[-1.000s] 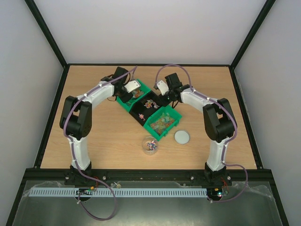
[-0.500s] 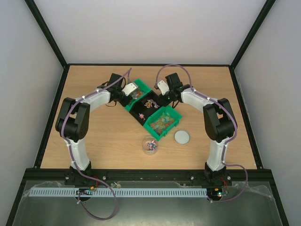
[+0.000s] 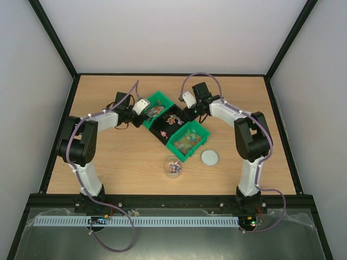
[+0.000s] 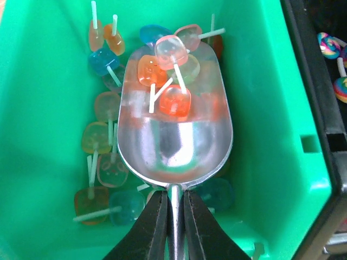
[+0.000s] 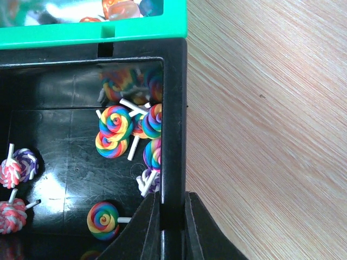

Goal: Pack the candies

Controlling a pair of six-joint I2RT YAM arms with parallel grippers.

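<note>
The candies are small coloured lollipops on white sticks. My left gripper is shut on the handle of a metal scoop, seen close in the left wrist view. The scoop lies in the far green bin with several square translucent candies in its bowl and more beneath it. My right gripper is shut on the black bin's side wall, as the right wrist view shows. Rainbow swirl candies lie inside the black bin. The clear jar stands nearer, holding a few candies.
Three bins stand in a diagonal row: the far green bin, the black bin and a near green bin full of mixed candies. A round white-grey lid lies to the right of the jar.
My left gripper has drawn back to the left and lower, with the scoop still in the far green bin. My right gripper has stayed on the black bin.
</note>
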